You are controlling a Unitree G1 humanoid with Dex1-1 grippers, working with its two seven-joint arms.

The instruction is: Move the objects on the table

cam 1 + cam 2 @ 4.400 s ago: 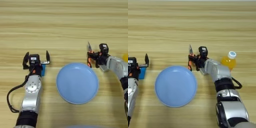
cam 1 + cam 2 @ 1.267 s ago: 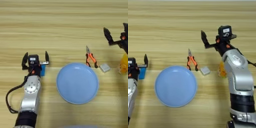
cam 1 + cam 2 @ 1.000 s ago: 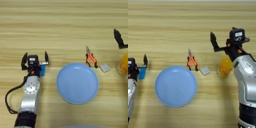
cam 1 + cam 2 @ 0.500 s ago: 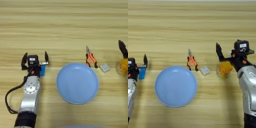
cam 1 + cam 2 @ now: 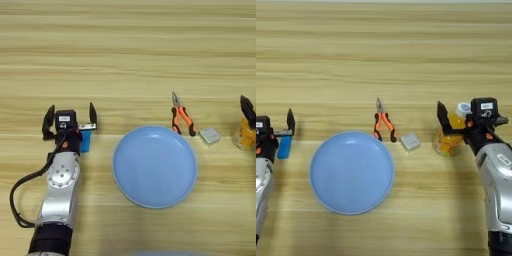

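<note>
A small clear bottle (image 5: 450,136) of orange liquid with a white cap stands at the right of the wooden table (image 5: 125,55). My right gripper (image 5: 468,121) is open and straddles it, one black finger (image 5: 441,118) at the bottle's left side. At the left, a flat bright-blue bar (image 5: 86,141) lies on the wood. My left gripper (image 5: 70,119) is open right above and beside the bar, its right finger (image 5: 92,116) just over the bar's top end. Neither gripper holds anything.
A round light-blue plate (image 5: 155,172) lies in the middle near the front. Orange-handled pliers (image 5: 181,120) and a small grey block (image 5: 210,135) lie just beyond its right rim, between the plate and the bottle.
My right gripper has left the pliers, swung up and to the right, then come down around the bottle. The left arm and the blue bar have not moved.
</note>
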